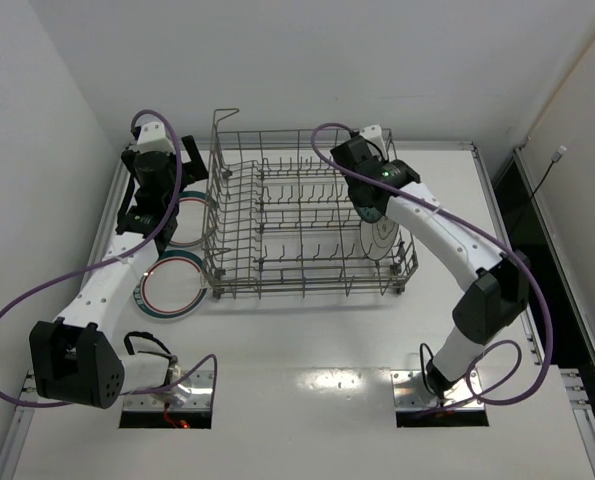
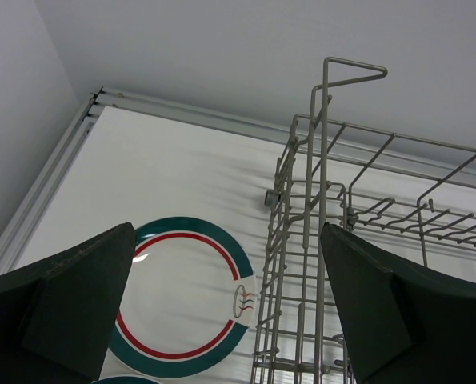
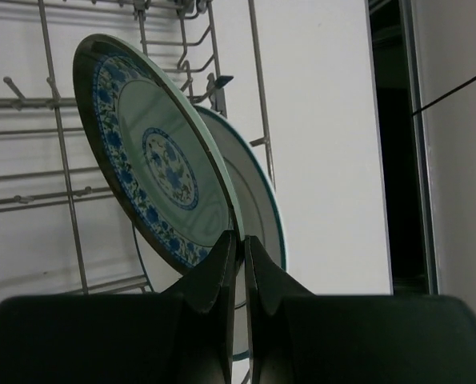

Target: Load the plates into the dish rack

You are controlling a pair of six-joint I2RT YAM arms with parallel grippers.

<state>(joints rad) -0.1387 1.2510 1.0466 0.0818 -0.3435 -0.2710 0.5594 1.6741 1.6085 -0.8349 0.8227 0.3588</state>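
Note:
The grey wire dish rack fills the middle of the table. My right gripper is shut on the rim of the small teal patterned plate, which it holds tilted on edge at the rack's right end. Just behind it a white plate stands in the rack, also seen from above as the white plate. Left of the rack, two plates with red-and-green rims lie flat: the farther plate and the nearer plate. My left gripper hangs open above the farther plate, holding nothing.
The rack's tall wire handle rises close to my left gripper's right finger. A raised metal rail edges the table on the left. White walls enclose the back and sides. A dark gap runs beyond the table's right edge.

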